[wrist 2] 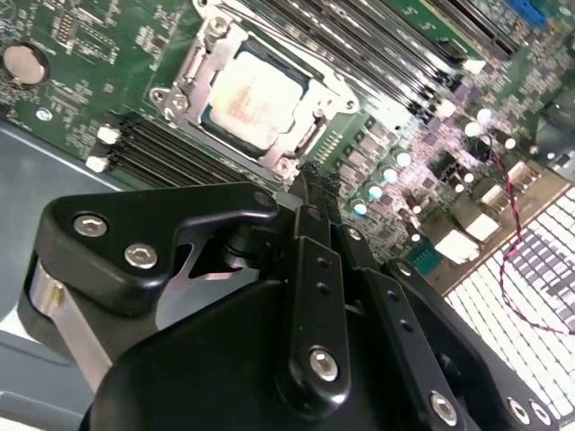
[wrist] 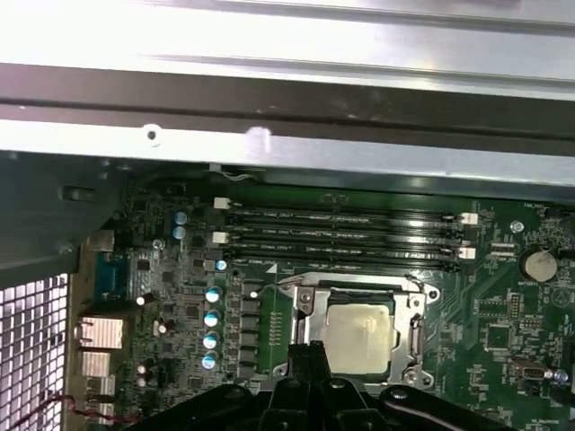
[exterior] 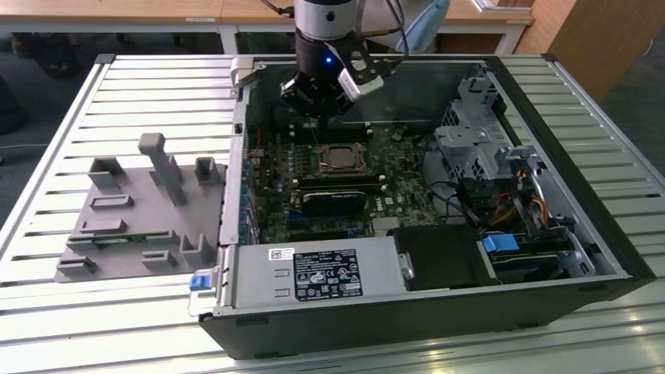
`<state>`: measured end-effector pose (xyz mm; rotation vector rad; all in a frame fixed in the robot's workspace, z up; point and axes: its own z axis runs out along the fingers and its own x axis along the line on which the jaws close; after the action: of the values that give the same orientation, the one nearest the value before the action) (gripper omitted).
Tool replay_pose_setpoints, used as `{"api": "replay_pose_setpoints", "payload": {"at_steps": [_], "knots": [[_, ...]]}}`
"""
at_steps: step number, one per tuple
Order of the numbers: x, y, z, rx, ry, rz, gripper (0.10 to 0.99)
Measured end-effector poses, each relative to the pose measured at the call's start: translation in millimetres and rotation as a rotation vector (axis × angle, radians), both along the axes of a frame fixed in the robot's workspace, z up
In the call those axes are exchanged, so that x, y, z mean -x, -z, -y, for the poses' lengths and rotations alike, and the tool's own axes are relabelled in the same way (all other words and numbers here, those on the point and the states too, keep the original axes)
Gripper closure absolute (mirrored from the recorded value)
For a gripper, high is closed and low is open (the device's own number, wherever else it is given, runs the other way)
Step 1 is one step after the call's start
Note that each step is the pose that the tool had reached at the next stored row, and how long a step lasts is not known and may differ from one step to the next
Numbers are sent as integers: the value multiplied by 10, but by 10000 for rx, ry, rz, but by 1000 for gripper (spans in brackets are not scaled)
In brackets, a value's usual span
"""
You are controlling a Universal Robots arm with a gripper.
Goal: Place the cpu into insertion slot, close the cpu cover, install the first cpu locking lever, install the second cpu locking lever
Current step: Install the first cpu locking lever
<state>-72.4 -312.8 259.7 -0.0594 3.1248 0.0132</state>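
Note:
The cpu, a dull silver square, lies flat in the insertion slot on the green board. The cpu cover, a silvery frame, lies down around the chip. My gripper hangs just beyond the socket, toward the case's far wall in the exterior view. In both wrist views its black fingertips are pressed together with nothing between them, a short way above the board beside the socket's edge.
Long black memory slots run beside the socket toward the case wall. A black card, the power supply and a drive cage crowd the case. A grey fixture tray sits at the exterior view's left.

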Motion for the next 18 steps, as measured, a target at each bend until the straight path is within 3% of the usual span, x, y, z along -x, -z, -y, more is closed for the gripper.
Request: {"api": "replay_pose_setpoints", "payload": {"at_steps": [13,18], "knots": [[204,1,-18,0,29,52,980],[289,4,-57,0,29,72,980]]}}
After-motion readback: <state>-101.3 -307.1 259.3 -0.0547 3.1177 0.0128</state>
